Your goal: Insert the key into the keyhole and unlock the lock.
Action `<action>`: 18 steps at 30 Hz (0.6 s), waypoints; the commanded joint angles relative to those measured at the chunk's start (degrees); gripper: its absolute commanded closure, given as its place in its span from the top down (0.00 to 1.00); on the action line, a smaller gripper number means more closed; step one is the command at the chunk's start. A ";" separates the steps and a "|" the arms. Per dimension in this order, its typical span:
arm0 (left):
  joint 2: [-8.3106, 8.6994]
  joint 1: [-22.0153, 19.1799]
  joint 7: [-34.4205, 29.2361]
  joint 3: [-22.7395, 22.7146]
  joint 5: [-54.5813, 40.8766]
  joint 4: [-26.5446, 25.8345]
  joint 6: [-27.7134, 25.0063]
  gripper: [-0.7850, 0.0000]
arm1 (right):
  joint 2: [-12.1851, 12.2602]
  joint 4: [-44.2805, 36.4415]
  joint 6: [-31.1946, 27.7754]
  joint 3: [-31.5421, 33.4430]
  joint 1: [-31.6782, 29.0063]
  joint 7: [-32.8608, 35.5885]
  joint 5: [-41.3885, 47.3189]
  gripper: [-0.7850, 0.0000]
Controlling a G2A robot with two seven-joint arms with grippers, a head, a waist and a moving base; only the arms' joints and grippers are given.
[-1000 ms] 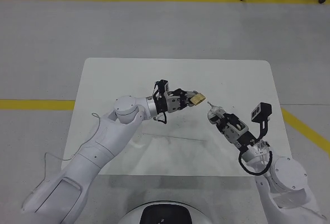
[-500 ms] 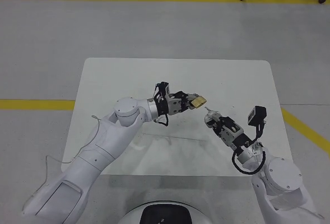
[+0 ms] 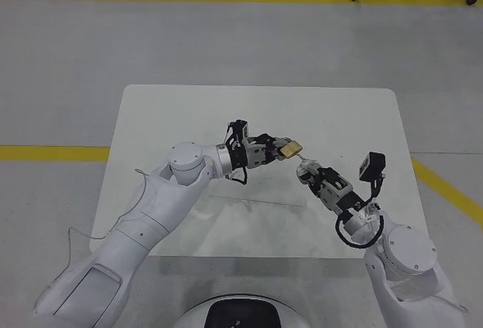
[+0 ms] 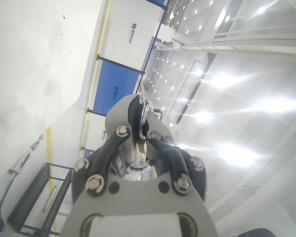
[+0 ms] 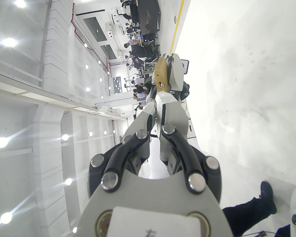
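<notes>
My left gripper (image 3: 275, 146) is shut on a brass padlock (image 3: 289, 148) and holds it above the middle of the white table (image 3: 167, 115). In the left wrist view the silver shackle (image 4: 146, 108) sits pinched between the fingers, with a bit of brass body (image 4: 141, 147) behind it. My right gripper (image 3: 307, 170) is shut on a small silver key (image 3: 300, 159). In the right wrist view the key (image 5: 155, 105) points at the padlock (image 5: 161, 73); its tip is just short of the keyhole (image 5: 160, 84). I cannot tell whether they touch.
The table edge (image 3: 389, 92) runs close behind the right arm. A yellow floor line (image 3: 36, 152) passes beside the table. In the right wrist view a person's dark leg and shoe (image 5: 259, 202) stand on the floor off the table.
My right gripper has carried the key leftward toward the padlock, closing most of the gap. The left gripper and padlock have barely moved.
</notes>
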 commanded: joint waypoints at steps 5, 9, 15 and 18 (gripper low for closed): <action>0.12 0.63 -0.01 -0.79 0.86 -0.77 0.05 0.00 | -0.07 0.14 0.12 -0.83 0.20 -0.38 -0.40 0.00; 0.20 1.21 -0.20 -1.18 1.38 -1.35 0.05 0.00 | -0.14 0.21 0.04 -1.13 0.24 -0.98 -0.34 0.00; 0.27 2.04 -0.39 -1.56 2.12 -2.20 0.04 0.00 | -0.21 -0.03 -0.19 -1.51 -0.08 -1.54 -0.58 0.00; 0.30 2.38 -0.37 -1.78 2.50 -2.62 0.07 0.00 | -0.24 -0.24 -0.39 -1.65 -0.40 -1.86 -0.92 0.00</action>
